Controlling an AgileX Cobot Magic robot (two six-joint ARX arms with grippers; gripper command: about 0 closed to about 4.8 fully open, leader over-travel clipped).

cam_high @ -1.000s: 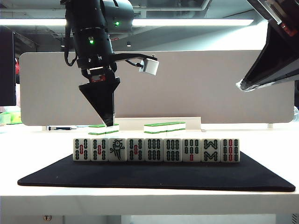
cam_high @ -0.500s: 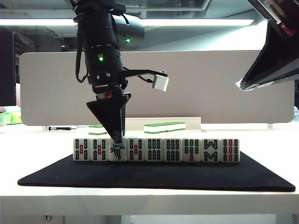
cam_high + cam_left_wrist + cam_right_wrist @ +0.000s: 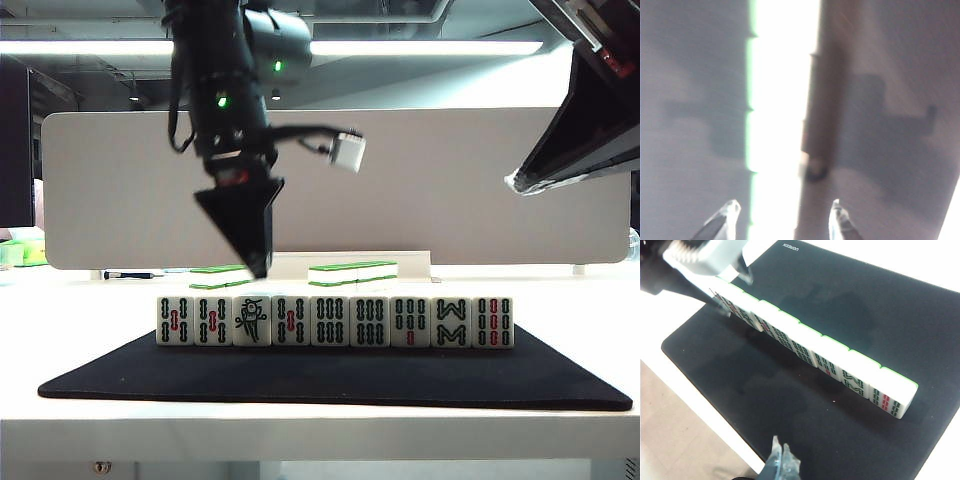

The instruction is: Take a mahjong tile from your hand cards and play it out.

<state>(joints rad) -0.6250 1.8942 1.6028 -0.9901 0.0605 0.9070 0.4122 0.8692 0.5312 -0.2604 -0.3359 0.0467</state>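
nine upright hand cards (image 3: 335,321), two claws, one black mat (image 3: 330,378)

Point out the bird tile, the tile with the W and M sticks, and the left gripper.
bird tile (image 3: 251,321), exterior view, on the bird figure on its face.
W and M tile (image 3: 451,322), exterior view, middle of its face.
left gripper (image 3: 258,268), exterior view, at its tip just above the tile row, jaws apart.

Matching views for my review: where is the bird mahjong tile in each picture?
Exterior: the mahjong tile stands third from left in the hand cards, below the open left claw.
Left wrist: row is a bright blur; tile not distinguishable.
Right wrist: probably third from the row's far end, face blurred; shut right claw near the camera.
Shared landmark: the W-marked tile.
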